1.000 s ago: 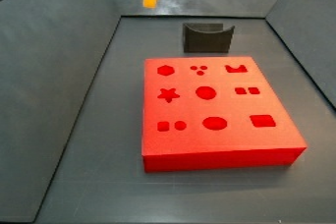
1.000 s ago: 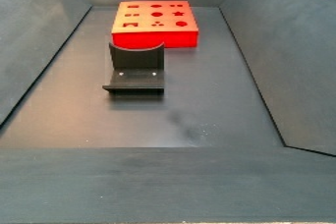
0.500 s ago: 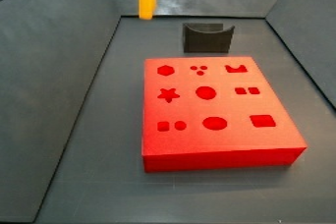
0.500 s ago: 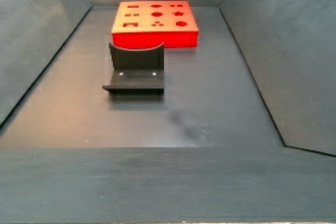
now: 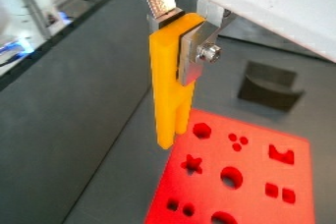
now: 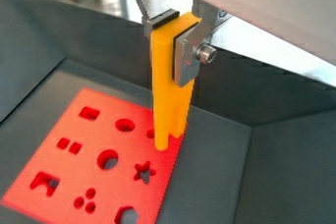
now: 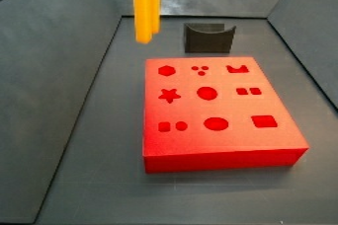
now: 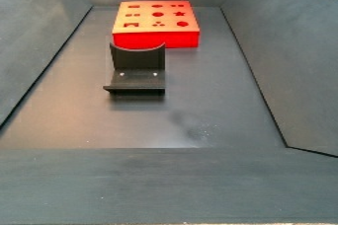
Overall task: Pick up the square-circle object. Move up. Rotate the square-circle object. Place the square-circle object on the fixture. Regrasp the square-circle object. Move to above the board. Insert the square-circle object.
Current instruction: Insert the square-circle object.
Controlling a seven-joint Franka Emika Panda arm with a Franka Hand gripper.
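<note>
Gripper (image 5: 179, 33): clamped on upper end of square-circle object (image 5: 171, 90); peg hangs upright, clear of board (image 7: 218, 111), beside its edge | Handling: judged rigid, light, smooth-sided; top-end hold suits insertion | Fixture (image 7: 208, 37): unoccupied

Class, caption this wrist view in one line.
End effector grips upright yellow square-circle object above red board; fixture behind.

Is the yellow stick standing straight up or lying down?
Straight up. The square-circle object hangs vertically, clamped in the gripper, above the board.
</note>
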